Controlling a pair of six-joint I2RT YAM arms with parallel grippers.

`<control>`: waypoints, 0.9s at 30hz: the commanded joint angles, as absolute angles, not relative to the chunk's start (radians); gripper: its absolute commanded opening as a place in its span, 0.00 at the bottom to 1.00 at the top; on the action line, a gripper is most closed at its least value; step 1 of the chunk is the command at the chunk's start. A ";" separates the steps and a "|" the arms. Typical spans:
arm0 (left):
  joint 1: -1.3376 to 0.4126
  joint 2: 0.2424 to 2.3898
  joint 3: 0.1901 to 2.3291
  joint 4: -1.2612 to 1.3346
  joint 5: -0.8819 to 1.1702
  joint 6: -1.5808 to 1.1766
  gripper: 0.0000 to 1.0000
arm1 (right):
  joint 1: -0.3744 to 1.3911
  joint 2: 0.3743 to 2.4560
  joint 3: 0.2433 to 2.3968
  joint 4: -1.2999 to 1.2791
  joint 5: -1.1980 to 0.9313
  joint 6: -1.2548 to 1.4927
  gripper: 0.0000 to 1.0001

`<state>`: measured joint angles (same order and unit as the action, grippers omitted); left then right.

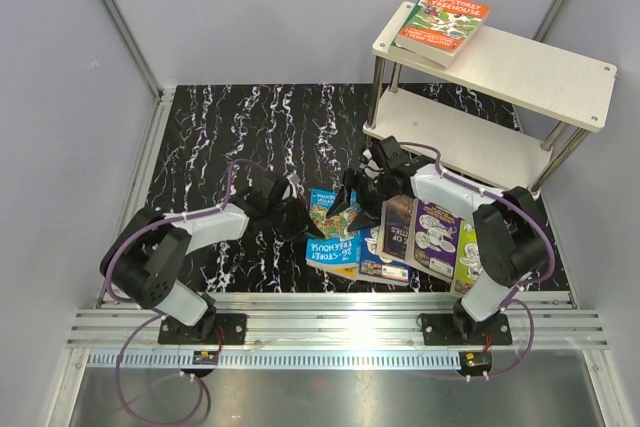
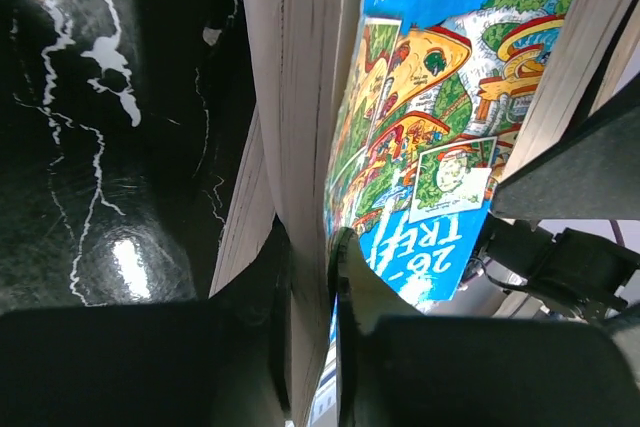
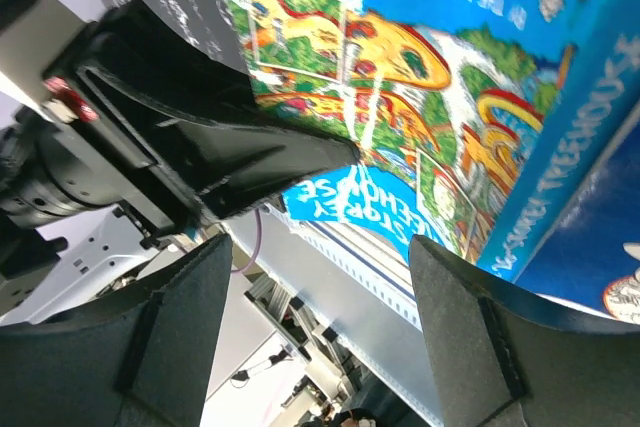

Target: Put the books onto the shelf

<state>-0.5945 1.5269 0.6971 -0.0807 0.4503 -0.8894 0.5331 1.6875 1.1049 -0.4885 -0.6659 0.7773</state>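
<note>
Your left gripper (image 2: 312, 247) is clenched on the edge of the blue book (image 2: 430, 127), seemingly tipping it up so your released right gripper (image 3: 320, 257), just beside it, can help.

Books (image 1: 437, 237) – eight; shelf (image 1: 540, 72) – one, two tiers.

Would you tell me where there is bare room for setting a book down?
The top board is bare right of the two stacked books; the lower board looks bare too. The table is free at its back and left. Front right is crowded with loose books.
</note>
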 commanded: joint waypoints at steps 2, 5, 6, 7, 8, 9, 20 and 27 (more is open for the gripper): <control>-0.609 1.499 0.669 -0.055 0.474 -0.899 0.00 | 0.541 1.605 1.068 -0.522 -0.618 0.761 0.79; -0.594 1.431 0.661 -0.098 0.448 -0.868 0.00 | 0.538 1.566 1.083 -0.575 -0.568 0.738 0.80; -0.585 1.413 0.646 -0.100 0.459 -0.864 0.00 | 0.537 1.557 1.104 -0.613 -0.554 0.735 0.85; -0.575 1.392 0.637 -0.097 0.465 -0.867 0.00 | 0.535 1.549 1.115 -0.632 -0.543 0.724 0.87; -0.551 1.340 0.627 -0.092 0.474 -0.868 0.00 | 0.532 1.528 1.127 -0.643 -0.535 0.723 0.88; -0.536 1.316 0.615 -0.089 0.494 -0.877 0.00 | 0.528 1.514 1.144 -0.650 -0.535 0.723 0.88; -0.431 1.063 0.528 0.048 0.680 -1.032 0.00 | 0.531 1.433 1.253 -0.652 -0.531 0.778 0.96; -0.434 0.962 0.532 0.063 0.689 -1.094 0.00 | 0.532 1.480 1.292 -0.707 -0.468 0.744 0.96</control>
